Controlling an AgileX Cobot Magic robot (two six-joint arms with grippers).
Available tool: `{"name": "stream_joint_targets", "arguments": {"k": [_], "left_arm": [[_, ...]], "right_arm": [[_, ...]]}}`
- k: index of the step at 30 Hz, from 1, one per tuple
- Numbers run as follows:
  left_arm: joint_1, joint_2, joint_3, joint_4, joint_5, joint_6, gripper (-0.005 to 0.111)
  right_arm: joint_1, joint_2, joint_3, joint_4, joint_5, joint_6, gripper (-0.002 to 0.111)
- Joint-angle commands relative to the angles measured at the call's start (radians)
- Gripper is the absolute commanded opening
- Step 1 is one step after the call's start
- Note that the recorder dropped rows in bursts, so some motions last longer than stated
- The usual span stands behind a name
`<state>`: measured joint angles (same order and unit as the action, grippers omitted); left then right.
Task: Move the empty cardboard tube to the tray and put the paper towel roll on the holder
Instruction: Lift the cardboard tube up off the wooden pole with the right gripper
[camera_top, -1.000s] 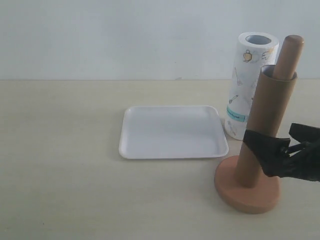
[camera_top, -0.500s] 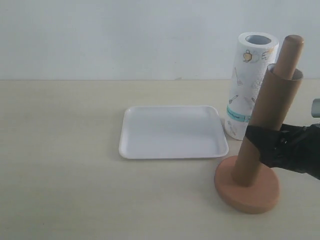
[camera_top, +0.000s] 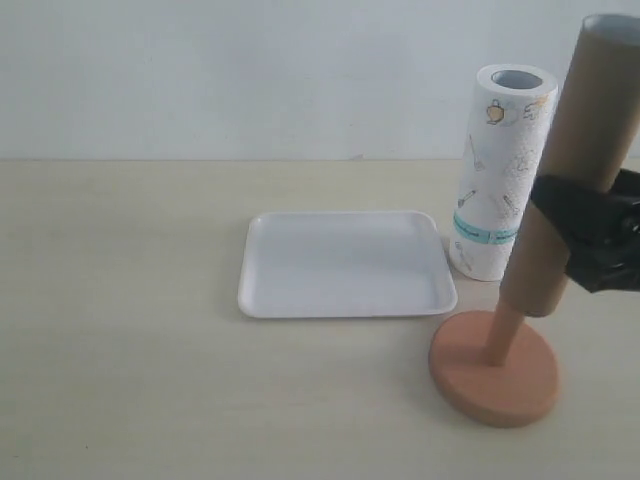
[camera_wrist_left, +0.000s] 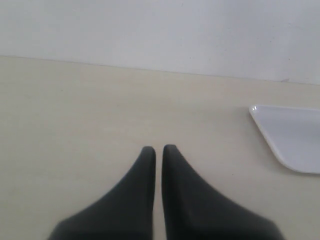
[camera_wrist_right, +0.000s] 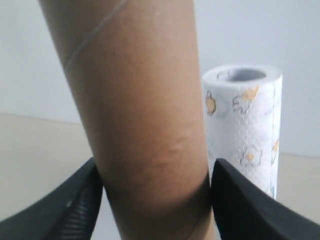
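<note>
Change: the empty cardboard tube (camera_top: 570, 170) sits higher than a second ago. Then its foot rested on the base of the holder (camera_top: 494, 385); now bare post (camera_top: 503, 338) shows beneath it.
Right gripper (camera_top: 575, 235): clamped around the tube's middle and raised with it, by the right edge of the counter (camera_top: 120, 300).
Left gripper (camera_wrist_left: 158, 152): fingers nearly together, holding nothing, low over the counter.
Tube's inside: the post runs up into it, and the tube leans.
Tray (camera_top: 345, 305): mid-counter; the tube is not yet in it.
Paper towel roll (camera_top: 500, 175): upright, behind the holder towards the far edge, just beside the tray's far right corner.
</note>
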<state>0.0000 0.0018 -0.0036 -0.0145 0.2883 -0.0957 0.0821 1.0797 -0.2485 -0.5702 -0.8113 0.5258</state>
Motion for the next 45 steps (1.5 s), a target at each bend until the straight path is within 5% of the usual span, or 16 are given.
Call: {"name": "stream_joint_targets", "arguments": {"k": [1, 15, 28, 36, 40, 45], "left_arm": [[0.001, -0.002, 0.004, 0.003, -0.004, -0.008, 0.004], [0.001, -0.002, 0.004, 0.003, -0.004, -0.008, 0.004], [0.001, -0.002, 0.004, 0.003, -0.004, -0.008, 0.004], [0.001, -0.002, 0.004, 0.003, -0.004, -0.008, 0.004], [0.001, -0.002, 0.004, 0.003, -0.004, -0.008, 0.004], [0.001, -0.002, 0.004, 0.003, -0.004, -0.008, 0.004]], "right_arm": [[-0.003, -0.161, -0.037, 0.000, 0.087, 0.071, 0.000], [-0.003, -0.441, -0.283, -0.167, 0.207, 0.335, 0.000], [-0.003, -0.364, -0.705, -0.789, -0.014, 0.951, 0.000], [0.010, -0.228, -0.781, -0.929, -0.055, 1.066, 0.000], [0.126, -0.166, -0.786, -0.929, 0.029, 1.034, 0.000], [0.441, -0.073, -0.841, -1.033, 0.327, 0.988, 0.000]]}}
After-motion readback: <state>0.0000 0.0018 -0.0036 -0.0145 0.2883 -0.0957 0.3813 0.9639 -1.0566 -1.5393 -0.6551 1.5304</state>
